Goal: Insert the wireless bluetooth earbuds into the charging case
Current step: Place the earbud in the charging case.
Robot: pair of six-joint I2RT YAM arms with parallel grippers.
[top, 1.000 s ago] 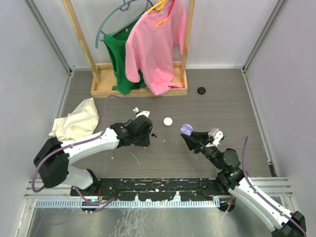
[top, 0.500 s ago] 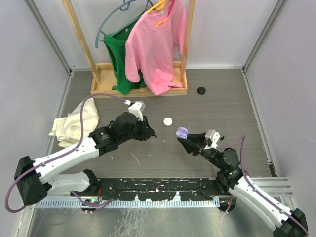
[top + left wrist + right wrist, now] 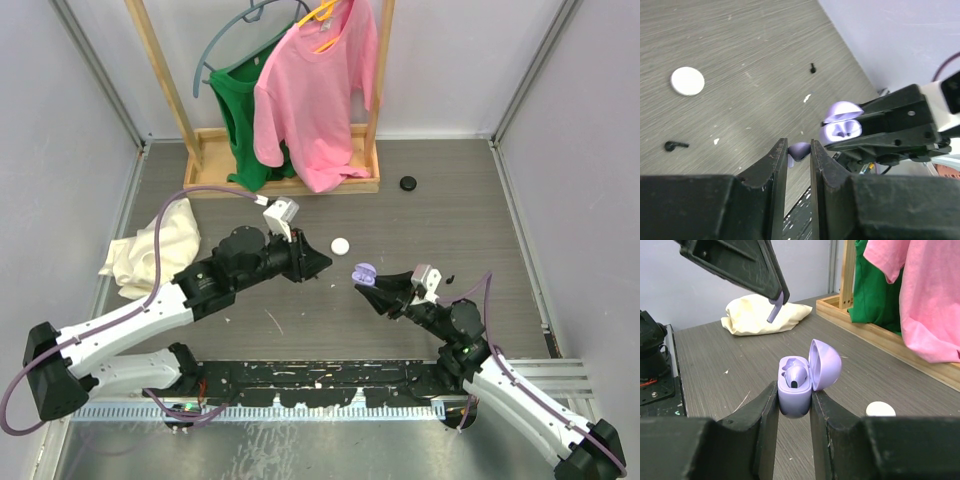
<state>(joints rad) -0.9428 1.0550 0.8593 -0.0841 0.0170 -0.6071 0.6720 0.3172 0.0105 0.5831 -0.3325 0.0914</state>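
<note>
left fingers [image 3: 771, 172]: pinching lilac earbud [image 3: 799, 150] | right fingers [image 3: 765, 417]: clamped on open charging case [image 3: 795, 401]; second earbud [image 3: 796, 376] seated inside

Charging case [image 3: 796, 402] all lilac, lid and shell alike, and the nested earbud [image 3: 795, 375] matches it. Same lilac on the pinched earbud [image 3: 799, 151], set between black left fingers [image 3: 771, 172]; right fingers [image 3: 765, 425] black too. Desk [image 3: 450, 220] is grey wood grain, flecked white. There's a black earbud [image 3: 676, 145] and a white disc [image 3: 687, 81]. Pink shirt [image 3: 315, 90], green shirt [image 3: 245, 130], cream cloth [image 3: 150, 250].
</note>
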